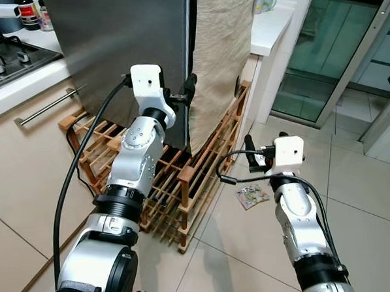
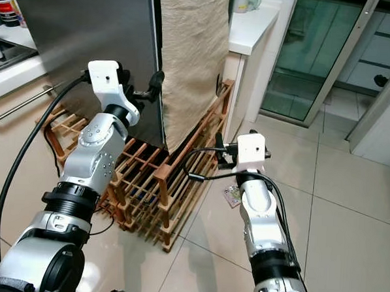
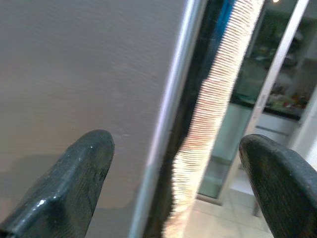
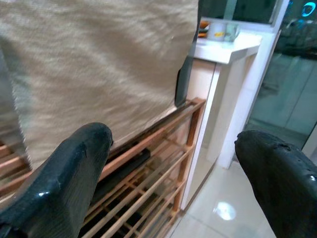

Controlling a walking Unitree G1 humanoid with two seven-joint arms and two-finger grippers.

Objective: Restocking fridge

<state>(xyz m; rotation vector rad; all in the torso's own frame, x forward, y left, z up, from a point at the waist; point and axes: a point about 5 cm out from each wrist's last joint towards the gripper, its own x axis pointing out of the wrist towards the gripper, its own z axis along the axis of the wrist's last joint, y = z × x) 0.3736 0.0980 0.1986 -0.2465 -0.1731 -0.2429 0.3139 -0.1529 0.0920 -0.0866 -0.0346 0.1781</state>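
In the left eye view the fridge point(image 1: 122, 44), a tall box with a smooth brushed-grey door, stands on a slatted wooden rack point(image 1: 180, 184); the left gripper point(image 1: 188, 92) is raised to the door's right edge, its black fingers spread on either side of that edge. A crinkled beige cloth point(image 1: 219, 56) hangs down the fridge's right side, and the right gripper point(image 1: 250, 155) hovers low to the right of the rack, released, above a small printed packet point(image 1: 252, 196) lying on the glossy floor tiles. A white counter point(image 1: 273, 26) stands right of the fridge. In the left wrist view two rounded black fingers point(image 3: 74, 173) stand wide apart, framing the fridge's matte grey door, its pale metal edge strip and the ribbed cloth beyond. In the right wrist view the fingers point(image 4: 64, 178) are likewise parted, empty, before the woven cloth and the rack's wooden slats.
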